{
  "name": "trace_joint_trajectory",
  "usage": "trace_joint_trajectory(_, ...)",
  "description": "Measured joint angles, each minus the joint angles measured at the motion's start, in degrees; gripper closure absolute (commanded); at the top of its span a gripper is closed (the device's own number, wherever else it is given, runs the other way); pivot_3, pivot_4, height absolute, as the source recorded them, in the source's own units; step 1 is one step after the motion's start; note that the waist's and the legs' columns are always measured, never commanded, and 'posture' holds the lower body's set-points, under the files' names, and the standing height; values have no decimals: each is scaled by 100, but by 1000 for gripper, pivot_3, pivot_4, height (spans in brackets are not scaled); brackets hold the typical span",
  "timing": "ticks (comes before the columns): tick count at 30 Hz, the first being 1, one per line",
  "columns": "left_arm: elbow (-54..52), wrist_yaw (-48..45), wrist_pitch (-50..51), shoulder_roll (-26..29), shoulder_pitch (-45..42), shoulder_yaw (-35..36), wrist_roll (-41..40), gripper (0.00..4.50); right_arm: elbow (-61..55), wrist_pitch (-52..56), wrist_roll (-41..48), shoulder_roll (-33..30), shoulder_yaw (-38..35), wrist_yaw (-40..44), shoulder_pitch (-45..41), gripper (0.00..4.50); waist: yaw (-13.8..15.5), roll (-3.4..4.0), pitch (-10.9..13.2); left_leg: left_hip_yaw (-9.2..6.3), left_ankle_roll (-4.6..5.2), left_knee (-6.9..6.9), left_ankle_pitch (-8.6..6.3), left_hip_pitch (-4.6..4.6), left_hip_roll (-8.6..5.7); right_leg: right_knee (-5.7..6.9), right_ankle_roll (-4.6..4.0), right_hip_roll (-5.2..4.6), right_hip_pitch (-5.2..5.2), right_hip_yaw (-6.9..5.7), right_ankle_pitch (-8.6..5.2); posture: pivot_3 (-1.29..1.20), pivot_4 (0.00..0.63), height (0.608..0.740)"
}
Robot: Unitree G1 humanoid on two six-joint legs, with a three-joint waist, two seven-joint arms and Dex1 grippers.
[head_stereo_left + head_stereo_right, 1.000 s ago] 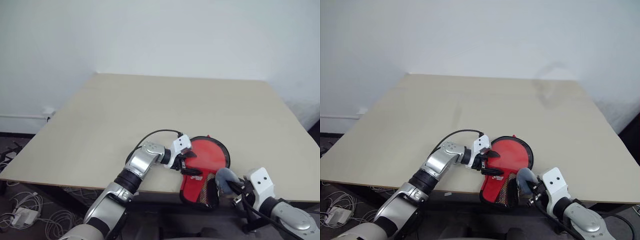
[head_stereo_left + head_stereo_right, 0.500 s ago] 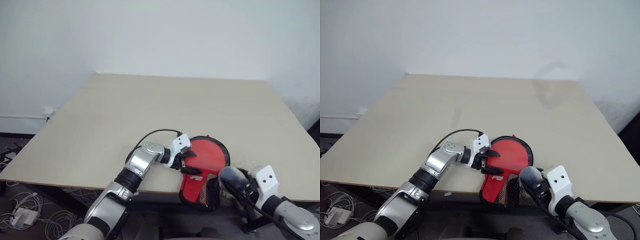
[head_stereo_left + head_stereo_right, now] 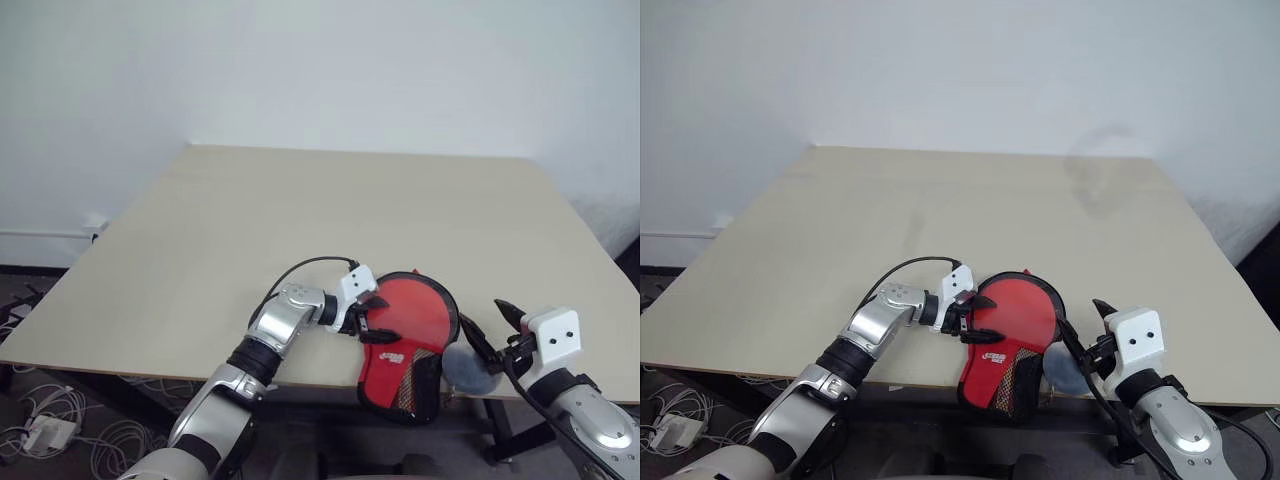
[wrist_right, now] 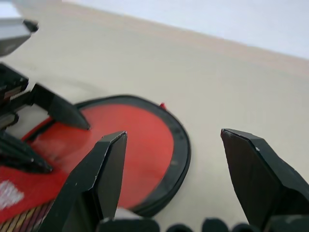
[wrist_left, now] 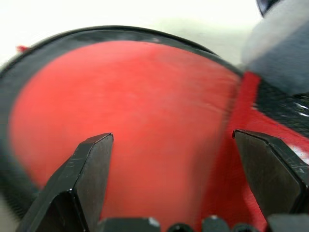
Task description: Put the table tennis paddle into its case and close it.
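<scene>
Case (image 3: 410, 340) with red paddle face showing lies at the desk's (image 3: 300, 220) near edge, narrow end overhanging. My left gripper (image 3: 368, 322) spreads wide over it; right gripper (image 3: 1087, 325) is open, empty, beside. I fear a nudge tips it off

Head stereo pair: high, facing forward and down over the beige table (image 3: 300, 220). Left wrist camera: very close on the case (image 5: 125, 125), probably almost touching. Right wrist camera: low, from the case's 4 o'clock; both wrist views share it.
</scene>
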Motion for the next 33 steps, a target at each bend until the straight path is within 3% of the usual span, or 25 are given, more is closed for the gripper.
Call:
trace_joint_trajectory(5,239,-204,203,5,-173,372,-358,269,1,-263,204,526,-326,-295,-434,1139,-2,5,72,4,21,5,13,-33,8,0,-14,28,-25,-2,13,0,0,728)
trace_joint_trajectory(9,274,-374,393,125,-277,561,-461,269,76,-427,460,764,-693,-519,-776,1139,0,7,72,2,16,12,19,-115,13,6,-2,58,-88,10,38,0,0,728)
trace_joint_trajectory(22,895,-708,507,674,-900,1034,-587,269,481,-852,537,871,-881,-568,-757,1139,-31,45,124,6,13,48,25,-123,20,30,-2,77,-93,18,40,0,0,728)
trace_joint_trajectory(33,931,-854,393,512,-911,1029,-571,269,533,855,1718,188,-925,-297,-414,1139,-26,42,129,6,14,110,25,-160,20,91,-2,78,-111,25,41,0,0,728)
